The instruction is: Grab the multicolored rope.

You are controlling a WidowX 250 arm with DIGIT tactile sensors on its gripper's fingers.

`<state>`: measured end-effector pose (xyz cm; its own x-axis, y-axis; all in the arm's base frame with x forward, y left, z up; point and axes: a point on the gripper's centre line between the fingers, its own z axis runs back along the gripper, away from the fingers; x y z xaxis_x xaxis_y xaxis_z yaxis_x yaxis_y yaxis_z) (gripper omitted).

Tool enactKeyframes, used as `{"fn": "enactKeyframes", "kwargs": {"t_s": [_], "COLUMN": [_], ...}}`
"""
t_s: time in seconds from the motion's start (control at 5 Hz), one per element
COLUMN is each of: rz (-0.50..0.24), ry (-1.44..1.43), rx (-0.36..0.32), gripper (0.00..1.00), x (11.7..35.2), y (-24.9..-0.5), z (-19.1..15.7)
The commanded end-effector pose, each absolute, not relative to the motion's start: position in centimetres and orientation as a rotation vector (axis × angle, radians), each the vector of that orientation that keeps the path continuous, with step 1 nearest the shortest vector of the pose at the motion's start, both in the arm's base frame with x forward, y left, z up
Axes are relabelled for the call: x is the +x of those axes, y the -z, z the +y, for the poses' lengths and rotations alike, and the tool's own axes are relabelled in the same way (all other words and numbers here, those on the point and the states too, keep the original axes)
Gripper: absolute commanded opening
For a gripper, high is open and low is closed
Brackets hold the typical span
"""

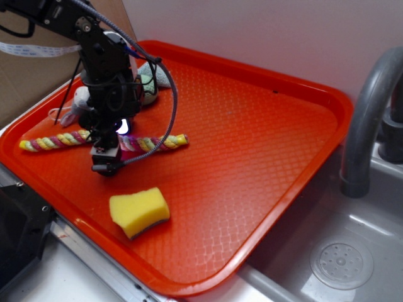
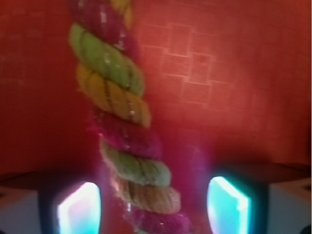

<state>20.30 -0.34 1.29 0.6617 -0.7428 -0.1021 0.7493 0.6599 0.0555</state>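
Note:
The multicolored rope point(image 1: 154, 143), twisted from yellow, maroon-pink and pale green strands, lies flat across the left part of the red tray point(image 1: 264, 145). My gripper point(image 1: 108, 150) is straight down over the rope's middle and hides that stretch. In the wrist view the rope point(image 2: 122, 122) runs up the frame between my two glowing fingertips point(image 2: 80, 209). The gripper point(image 2: 153, 207) is open, one finger on each side of the rope, with gaps between pads and rope. The left pad is closer to it.
A yellow sponge point(image 1: 139, 212) lies on the tray in front of the gripper. A grey plush toy point(image 1: 151, 78) lies behind the arm at the tray's back left. A grey faucet point(image 1: 368, 113) and sink basin point(image 1: 343, 261) are at the right.

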Motion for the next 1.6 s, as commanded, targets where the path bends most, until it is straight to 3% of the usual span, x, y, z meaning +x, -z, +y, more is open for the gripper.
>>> {"fn": "enactKeyframes", "kwargs": {"t_s": [0.0, 0.2, 0.4, 0.8, 1.0, 1.2, 1.4], "rz": [0.042, 0.022, 0.095, 0.071, 0.074, 0.0, -0.072], "ry": [0.879, 0.858, 0.827, 0.33, 0.083, -0.164, -0.243], "rx": [0.099, 0.135, 0.157, 0.058, -0.089, -0.087, -0.061], "gripper": [0.0, 0.0, 0.0, 0.0, 0.0, 0.0, 0.0], "x": [20.3, 20.8, 21.2, 20.9, 20.5, 20.7, 22.0], "y": [-1.1, -2.1, -5.2, -14.0, -17.6, -20.4, -20.6], "z": [-0.5, 0.1, -0.2, 0.0, -0.1, 0.0, 0.0]}}
